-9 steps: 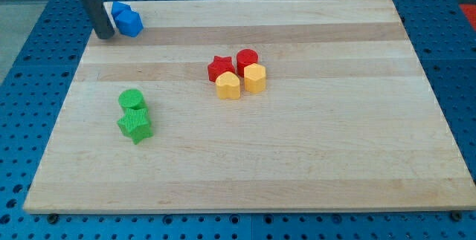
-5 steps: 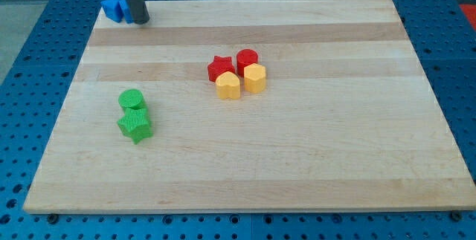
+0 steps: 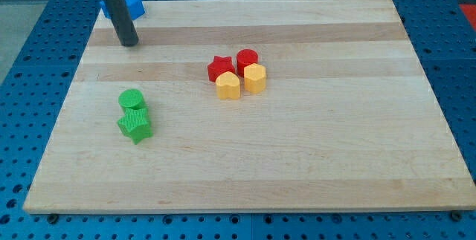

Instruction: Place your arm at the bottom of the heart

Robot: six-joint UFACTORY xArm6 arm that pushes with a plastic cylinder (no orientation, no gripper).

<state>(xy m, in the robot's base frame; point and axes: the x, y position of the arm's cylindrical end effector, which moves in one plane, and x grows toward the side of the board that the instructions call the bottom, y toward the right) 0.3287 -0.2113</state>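
Now | my tip (image 3: 129, 44) well left of yellow heart (image 3: 228, 86) | no claw seen

My tip (image 3: 129, 44) down, rod upright.

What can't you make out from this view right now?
- Blue blocks, camera view's top left: the rod covers part of them, so their shapes and count are unclear.
- Rod above my tip: cut off by the view's top edge.
- Yellow heart: small; its point's direction is hard to confirm.
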